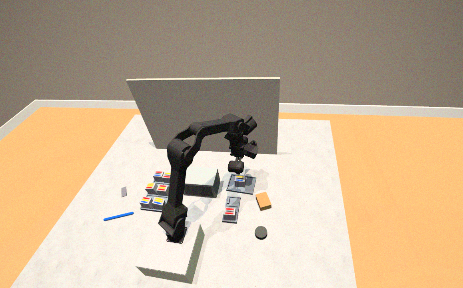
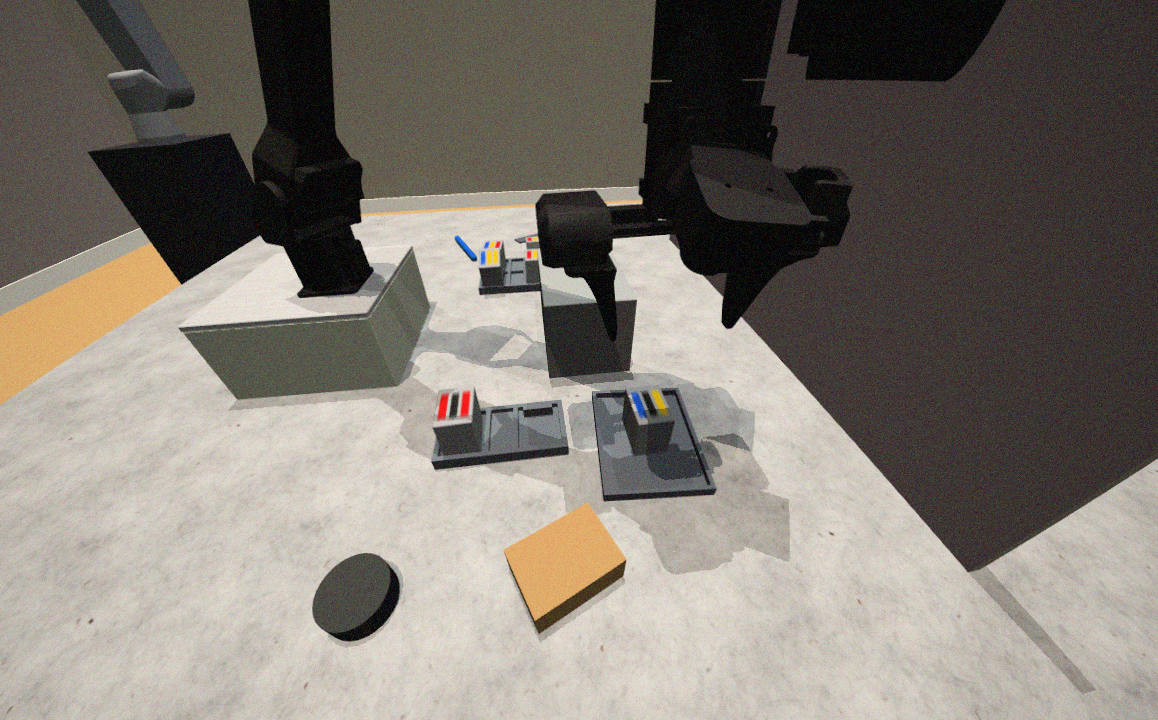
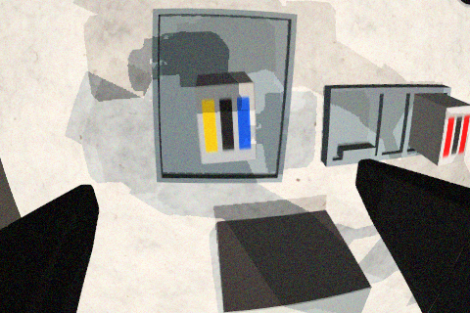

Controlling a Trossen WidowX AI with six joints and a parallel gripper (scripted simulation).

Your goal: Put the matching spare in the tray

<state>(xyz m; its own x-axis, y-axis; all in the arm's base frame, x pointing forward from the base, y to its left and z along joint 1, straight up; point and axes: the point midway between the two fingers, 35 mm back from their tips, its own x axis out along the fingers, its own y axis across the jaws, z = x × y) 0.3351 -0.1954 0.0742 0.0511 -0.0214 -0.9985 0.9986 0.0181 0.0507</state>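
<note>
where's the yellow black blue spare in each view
Top: the spare sits in the tray, right of centre, below the open hand.
Exterior: spare at centre, in the tray's far half.
Wrist: spare just left of centre, in the tray's lower half.
Shared landmark: the orange block beside the tray.

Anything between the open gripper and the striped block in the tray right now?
Nothing. In the exterior view the gripper hangs open above the block in the tray, with only air between.

Spare (image 3: 226,124) in tray (image 3: 170,98); hand (image 2: 665,317) above, apart; rack (image 3: 366,124) beside tray.
</note>
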